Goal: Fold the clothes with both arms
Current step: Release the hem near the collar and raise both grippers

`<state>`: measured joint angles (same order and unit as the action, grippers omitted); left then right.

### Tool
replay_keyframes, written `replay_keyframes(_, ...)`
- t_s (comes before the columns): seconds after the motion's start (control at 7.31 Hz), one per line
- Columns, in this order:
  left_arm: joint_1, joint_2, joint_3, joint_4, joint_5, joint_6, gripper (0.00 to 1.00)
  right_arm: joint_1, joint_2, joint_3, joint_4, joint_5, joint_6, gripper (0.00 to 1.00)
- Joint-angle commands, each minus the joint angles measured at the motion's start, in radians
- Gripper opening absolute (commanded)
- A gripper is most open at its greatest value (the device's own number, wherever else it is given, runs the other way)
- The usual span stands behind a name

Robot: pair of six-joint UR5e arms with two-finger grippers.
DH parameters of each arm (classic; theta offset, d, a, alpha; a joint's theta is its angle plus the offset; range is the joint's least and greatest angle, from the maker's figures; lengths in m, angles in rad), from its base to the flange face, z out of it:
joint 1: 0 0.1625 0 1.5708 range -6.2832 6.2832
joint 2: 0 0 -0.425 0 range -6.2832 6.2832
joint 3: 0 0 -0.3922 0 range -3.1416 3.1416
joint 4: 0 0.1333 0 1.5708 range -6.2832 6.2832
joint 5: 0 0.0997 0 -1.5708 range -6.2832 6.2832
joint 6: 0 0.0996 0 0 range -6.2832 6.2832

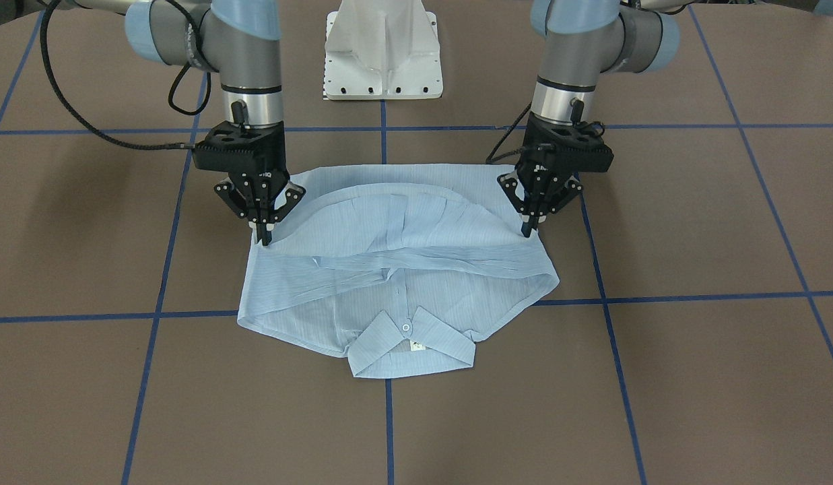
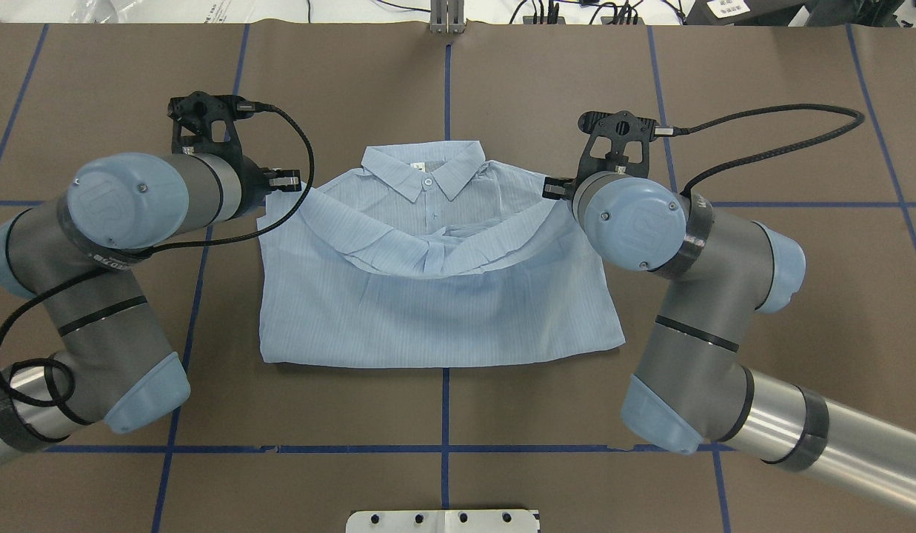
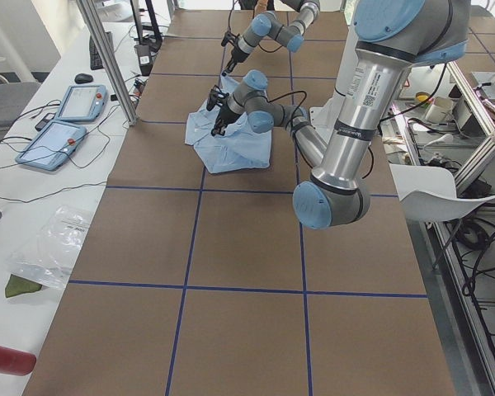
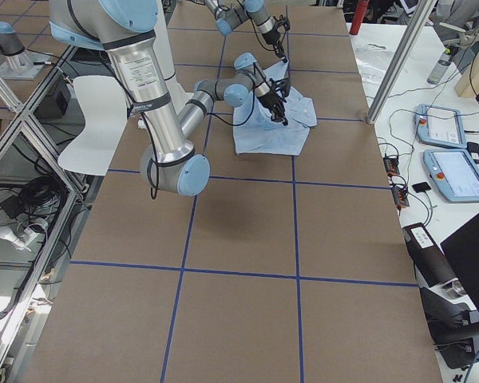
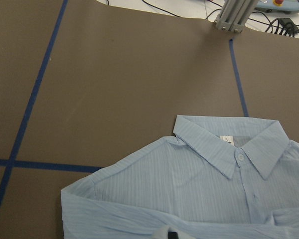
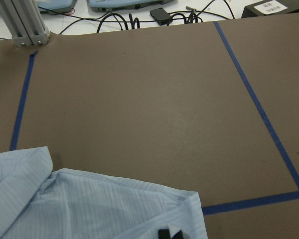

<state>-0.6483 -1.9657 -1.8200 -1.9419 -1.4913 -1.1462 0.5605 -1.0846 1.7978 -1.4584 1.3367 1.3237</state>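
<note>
Left pincer (image 1: 528, 228) and right pincer (image 1: 262, 236): pressed together, pinching opposite side edges of the folded shirt (image 1: 389, 269).

A brown surface (image 1: 692, 377) gridded with blue tape lines (image 1: 388, 431) carries a white pedestal base (image 1: 382, 50); two blue-edged control tablets (image 3: 54, 142) lie alongside, near an aluminium post (image 3: 107, 62).

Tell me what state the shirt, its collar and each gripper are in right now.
shirt: partly lifted, hem folded up toward the collar.
collar: folded down, top button fastened.
left gripper: shut, pinching the shirt's edge.
right gripper: shut, pinching the shirt's edge.
</note>
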Motion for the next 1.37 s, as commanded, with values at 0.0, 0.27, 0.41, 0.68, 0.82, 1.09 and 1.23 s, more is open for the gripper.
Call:
replay_keyframes(0.0, -0.013, -0.013, 0.144, -0.096, -0.001, 0.031, 0.00, 0.018, 0.000, -0.177, 0.161, 0.016, -0.024, 0.00)
replay_keyframes(0.27, -0.008, -0.025, 0.279, -0.234, 0.000, 0.033, 0.00, 0.018, 0.000, -0.227, 0.216, 0.016, -0.024, 0.00)
replay_keyframes(0.41, -0.008, -0.025, 0.290, -0.250, -0.001, 0.036, 0.00, 0.018, 0.003, -0.225, 0.217, 0.016, -0.026, 0.00)
replay_keyframes(0.68, -0.008, -0.027, 0.284, -0.255, -0.006, 0.085, 0.00, 0.030, 0.008, -0.218, 0.217, 0.022, -0.026, 0.00)
replay_keyframes(0.82, -0.010, -0.025, 0.286, -0.255, -0.006, 0.086, 0.00, 0.032, 0.006, -0.219, 0.217, 0.022, -0.033, 0.00)
replay_keyframes(1.09, -0.014, -0.022, 0.281, -0.267, -0.010, 0.147, 0.99, 0.032, 0.000, -0.230, 0.217, 0.022, -0.053, 0.98)
replay_keyframes(1.23, -0.024, -0.012, 0.275, -0.328, -0.056, 0.205, 1.00, 0.038, 0.006, -0.225, 0.217, 0.042, -0.096, 1.00)
